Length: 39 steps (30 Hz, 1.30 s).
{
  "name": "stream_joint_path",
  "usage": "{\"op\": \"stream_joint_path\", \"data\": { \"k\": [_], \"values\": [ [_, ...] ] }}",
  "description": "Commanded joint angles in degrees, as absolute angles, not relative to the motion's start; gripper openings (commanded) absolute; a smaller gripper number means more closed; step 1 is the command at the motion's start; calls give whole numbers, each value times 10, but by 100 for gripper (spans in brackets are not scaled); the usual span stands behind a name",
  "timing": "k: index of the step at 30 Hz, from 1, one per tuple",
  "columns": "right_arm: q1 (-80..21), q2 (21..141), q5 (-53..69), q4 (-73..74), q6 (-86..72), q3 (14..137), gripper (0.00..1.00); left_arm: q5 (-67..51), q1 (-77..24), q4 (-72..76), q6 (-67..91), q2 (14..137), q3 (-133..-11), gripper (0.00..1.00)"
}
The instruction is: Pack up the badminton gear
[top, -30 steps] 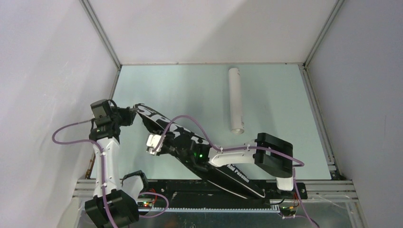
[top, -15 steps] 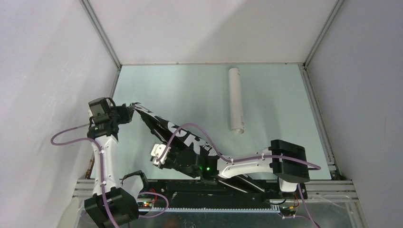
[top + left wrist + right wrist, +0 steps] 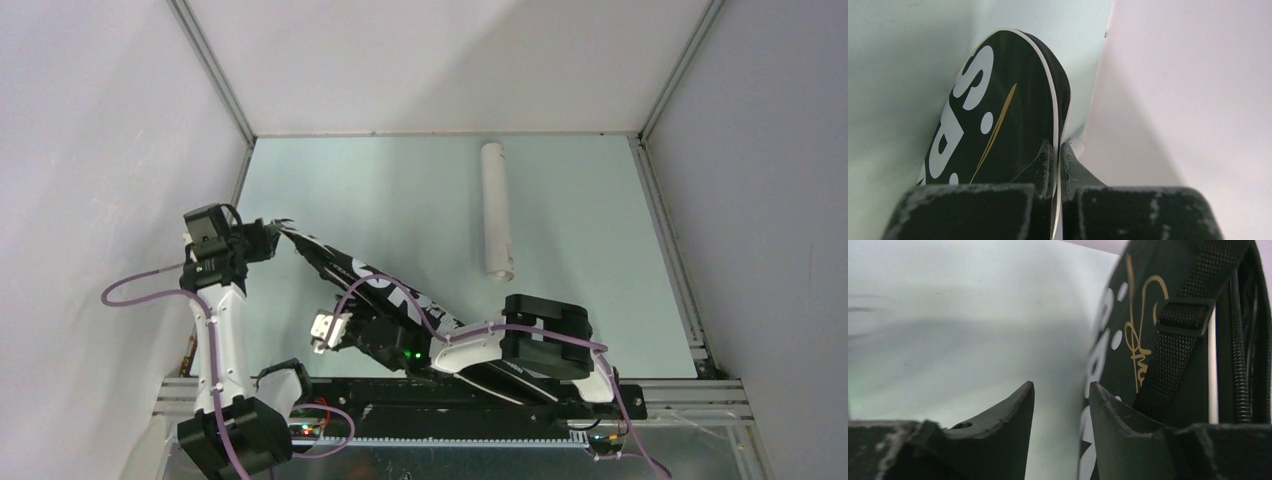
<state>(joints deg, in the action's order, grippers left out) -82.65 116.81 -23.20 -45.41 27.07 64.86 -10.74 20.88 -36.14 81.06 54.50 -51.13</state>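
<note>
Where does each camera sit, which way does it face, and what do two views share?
Top external: above and behind the arm bases, looking down on the table, white tube and black bag; the left arm and right arm show.
Left wrist: on the left gripper, looking along its fingers, shut on the bag's edge, with table and wall beyond.
Right wrist: on the right gripper, low over the table, looking past its open fingers; the bag's strap lies beside them.
Shared: all three show the bag and the table.

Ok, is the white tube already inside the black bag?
No, the tube lies out on the table, apart from the bag.
</note>
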Motion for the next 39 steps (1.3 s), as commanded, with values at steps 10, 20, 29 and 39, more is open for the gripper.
{"op": "stream_joint_path", "data": {
  "k": [10, 20, 29, 39],
  "values": [
    [-797, 1105, -347, -495, 260, 603, 54, -93, 214, -372, 827, 547, -550, 0],
    [-761, 1161, -179, -679, 392, 639, 47, -140, 214, -396, 831, 527, -526, 0],
    [-743, 1215, -145, -712, 501, 717, 47, -135, 214, -482, 813, 526, -553, 0],
    [-743, 1238, -119, -700, 517, 768, 42, -150, 209, -483, 813, 483, -522, 0]
  ]
}}
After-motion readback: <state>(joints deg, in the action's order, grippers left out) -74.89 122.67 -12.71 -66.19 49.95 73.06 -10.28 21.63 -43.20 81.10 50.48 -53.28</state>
